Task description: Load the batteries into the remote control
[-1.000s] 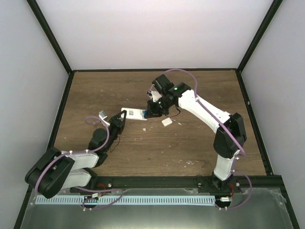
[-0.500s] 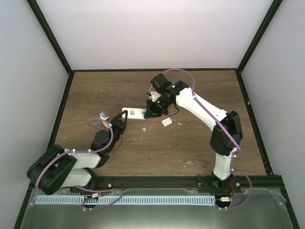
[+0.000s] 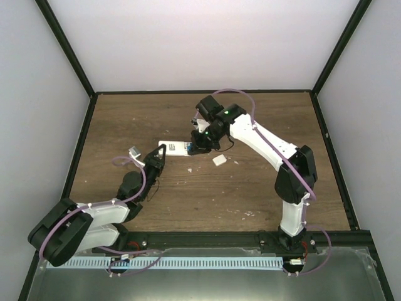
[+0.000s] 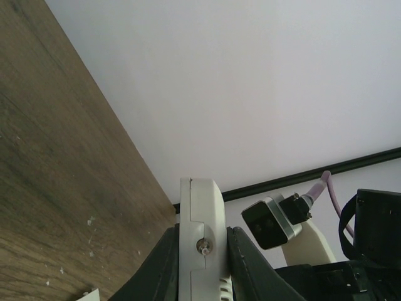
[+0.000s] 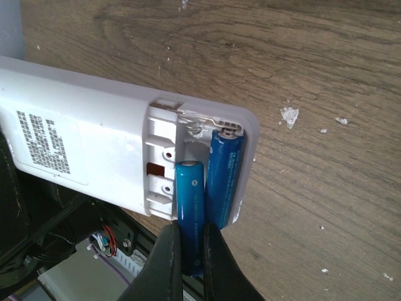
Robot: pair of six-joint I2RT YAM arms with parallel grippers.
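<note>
The white remote control (image 5: 81,144) lies back-up with its battery bay open at the right end, held edge-on in my left gripper (image 4: 202,251), which is shut on it. One blue battery (image 5: 224,175) sits in the bay's right slot against the spring. My right gripper (image 5: 191,251) is shut on a second blue battery (image 5: 190,204), whose upper end rests at the bay's left slot. In the top view the remote control (image 3: 175,148) sits between the left gripper (image 3: 160,153) and the right gripper (image 3: 197,145) above the table's middle.
A small white piece (image 3: 218,160), perhaps the bay cover, lies on the wooden table (image 3: 250,188) just right of the remote. Pale specks (image 5: 289,115) dot the wood. Black frame rails (image 3: 200,93) edge the table; white walls stand behind.
The right gripper has stayed almost in place at the remote. The left gripper has stayed almost in place, keeping its hold on the remote.
</note>
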